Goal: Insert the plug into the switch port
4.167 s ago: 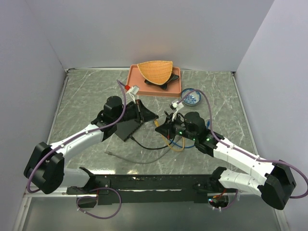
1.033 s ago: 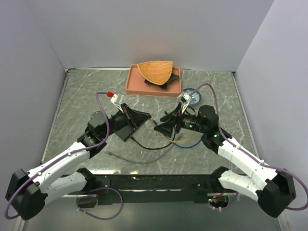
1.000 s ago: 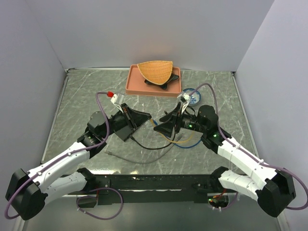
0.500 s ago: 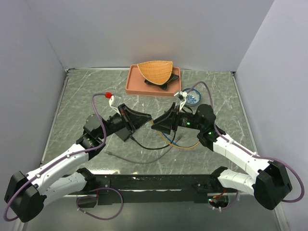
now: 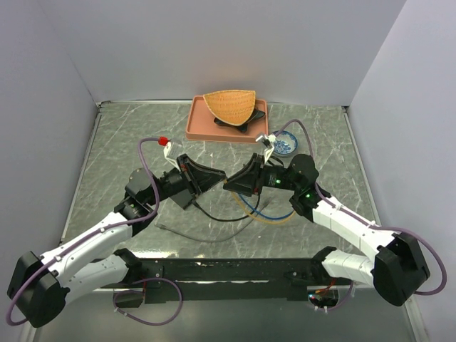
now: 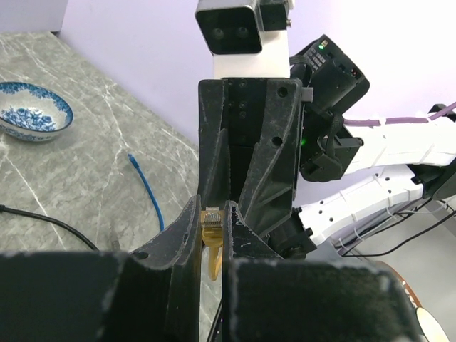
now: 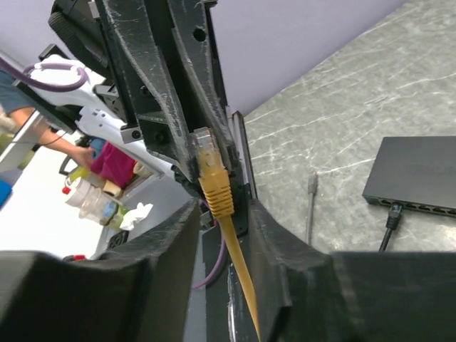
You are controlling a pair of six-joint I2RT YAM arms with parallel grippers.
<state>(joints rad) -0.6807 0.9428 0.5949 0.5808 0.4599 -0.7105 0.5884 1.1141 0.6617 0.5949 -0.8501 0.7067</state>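
Observation:
My left gripper (image 6: 211,211) is shut on the yellow plug (image 6: 212,226), which sits clamped between its fingertips with the contacts facing up. Facing it tip to tip, my right gripper (image 7: 221,206) has its jaws on either side of the plug's yellow cable (image 7: 239,267), just below the boot, with a gap on each side. In the top view both grippers, left (image 5: 217,176) and right (image 5: 229,184), meet above mid-table. The switch (image 7: 420,173) lies flat on the table with a black cable in one socket; from above the switch (image 5: 182,194) is partly under the left gripper.
A blue cable (image 5: 249,206), the yellow cable's loop (image 5: 274,219) and a black cable (image 5: 214,218) lie on the table between the arms. A blue-patterned bowl (image 5: 285,144) sits behind the right arm. A pink tray (image 5: 196,127) with a wicker basket (image 5: 229,105) stands at the back.
My right gripper has moved left and up to the left gripper's tips, and its jaws have opened and are now closing around the yellow cable. The left gripper keeps hold of the plug.

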